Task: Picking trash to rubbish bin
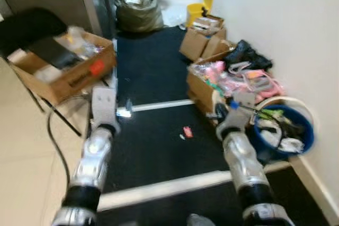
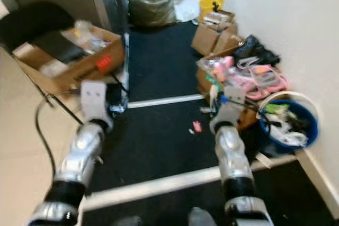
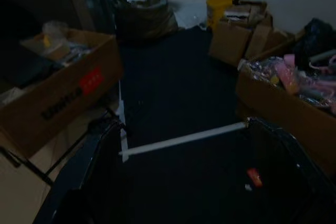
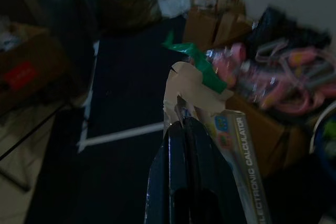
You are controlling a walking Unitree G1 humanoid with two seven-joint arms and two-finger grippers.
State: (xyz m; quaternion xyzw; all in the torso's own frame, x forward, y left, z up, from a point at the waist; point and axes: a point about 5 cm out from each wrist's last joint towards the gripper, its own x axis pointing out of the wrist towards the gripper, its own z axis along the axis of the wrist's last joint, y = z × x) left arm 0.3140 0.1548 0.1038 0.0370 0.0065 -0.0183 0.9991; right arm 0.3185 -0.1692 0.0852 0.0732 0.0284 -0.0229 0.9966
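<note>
Underfoot, black mat [image 1: 153,146] with white stripes; right gripper [image 4: 181,121] pinching packaging scrap [image 4: 197,85]; left gripper [image 3: 184,129] spread.

Head stereo eyes look forward and down over a dark mat [image 1: 153,72]. Wrist cameras face twelve o'clock, sharing the white floor strip [image 3: 184,139].

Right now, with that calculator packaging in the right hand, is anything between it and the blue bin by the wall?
Nothing visible blocks the way. The right hand is shut on the calculator packaging, and the blue bin sits just to its right against the wall. The open cardboard box of pink items lies ahead of the hand, not between. The bin already looks quite full.
</note>
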